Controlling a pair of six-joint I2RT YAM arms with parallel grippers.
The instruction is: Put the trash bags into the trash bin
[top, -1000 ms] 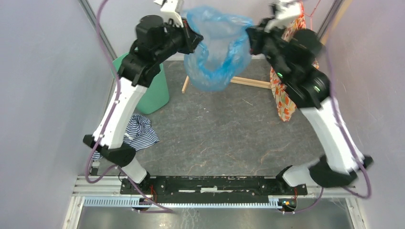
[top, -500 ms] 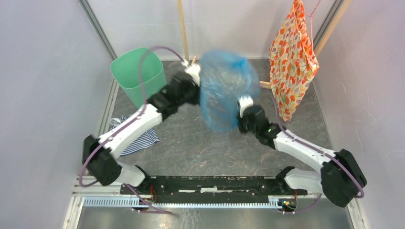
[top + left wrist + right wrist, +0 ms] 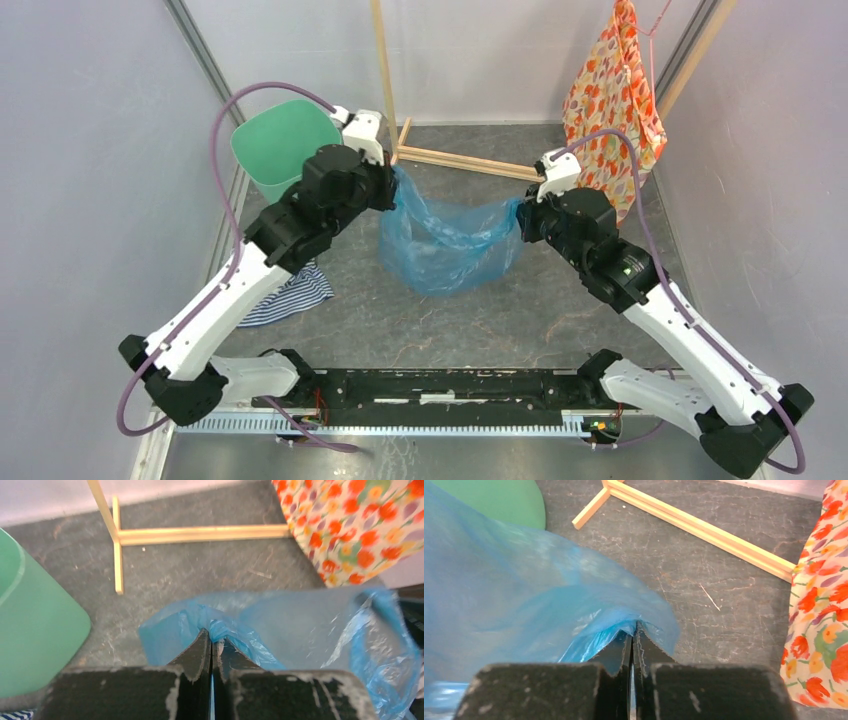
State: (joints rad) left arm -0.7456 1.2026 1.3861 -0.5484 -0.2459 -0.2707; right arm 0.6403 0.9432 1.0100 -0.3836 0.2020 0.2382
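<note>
The light-blue translucent trash bag (image 3: 445,245) hangs stretched between my two grippers, its bottom near the grey floor. My left gripper (image 3: 392,180) is shut on the bag's left rim, seen pinched in the left wrist view (image 3: 214,632). My right gripper (image 3: 520,212) is shut on the bag's right rim, seen in the right wrist view (image 3: 634,627). The mint-green trash bin (image 3: 280,145) stands upright at the back left, just left of my left gripper. It also shows in the left wrist view (image 3: 35,625) and the right wrist view (image 3: 499,497).
A wooden rack base (image 3: 470,160) runs along the back, with an upright post (image 3: 382,60). Orange floral fabric (image 3: 612,110) hangs at the back right. A blue-and-white striped cloth (image 3: 290,290) lies on the floor under my left arm.
Both arms swung the bag down from high at the back, then forward. Now the bag is spread wide between the grippers, lower, right of the bin.
</note>
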